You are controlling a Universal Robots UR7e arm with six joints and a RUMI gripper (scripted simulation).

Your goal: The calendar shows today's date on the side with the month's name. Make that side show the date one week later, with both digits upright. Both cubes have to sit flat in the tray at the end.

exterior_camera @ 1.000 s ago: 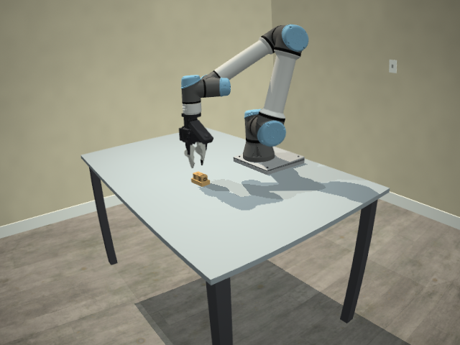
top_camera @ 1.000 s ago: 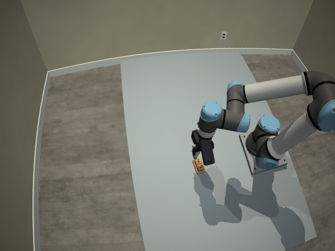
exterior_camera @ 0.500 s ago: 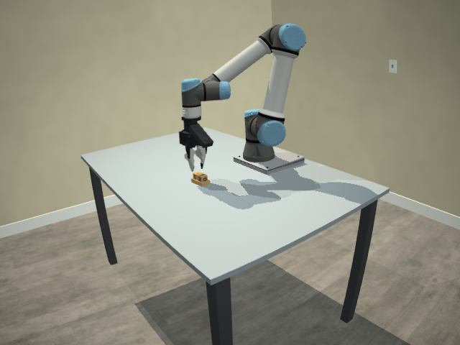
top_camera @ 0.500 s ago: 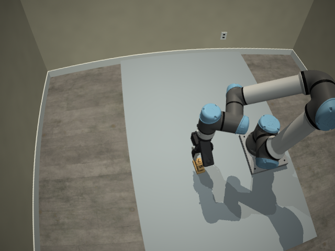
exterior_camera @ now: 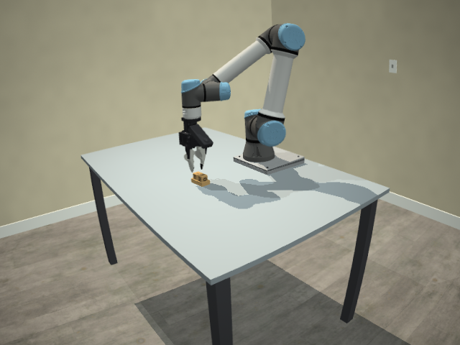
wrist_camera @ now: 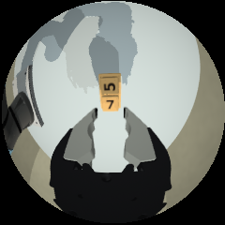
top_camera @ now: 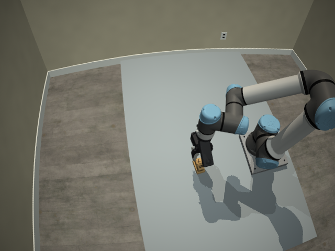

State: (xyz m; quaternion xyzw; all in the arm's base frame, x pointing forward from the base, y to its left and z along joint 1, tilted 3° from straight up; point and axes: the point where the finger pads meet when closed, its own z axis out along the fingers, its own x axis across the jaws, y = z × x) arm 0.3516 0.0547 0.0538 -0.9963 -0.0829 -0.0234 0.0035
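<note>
Calendar (wrist_camera: 110,92), a small orange tray with two cubes in it, sits on the pale worktop (exterior_camera: 156,208), not far from the arm's base plate (exterior_camera: 293,162). From my wrist camera I read "5" on the far cube (wrist_camera: 110,86) and "7" on the near cube (wrist_camera: 110,103); the month's name I cannot make out. My pincer (wrist_camera: 110,126) hangs just above the calendar, partly spread and holding nothing. Arm shadows fall on the worktop beside it. A wall outlet (exterior_camera: 392,65) is behind.
</note>
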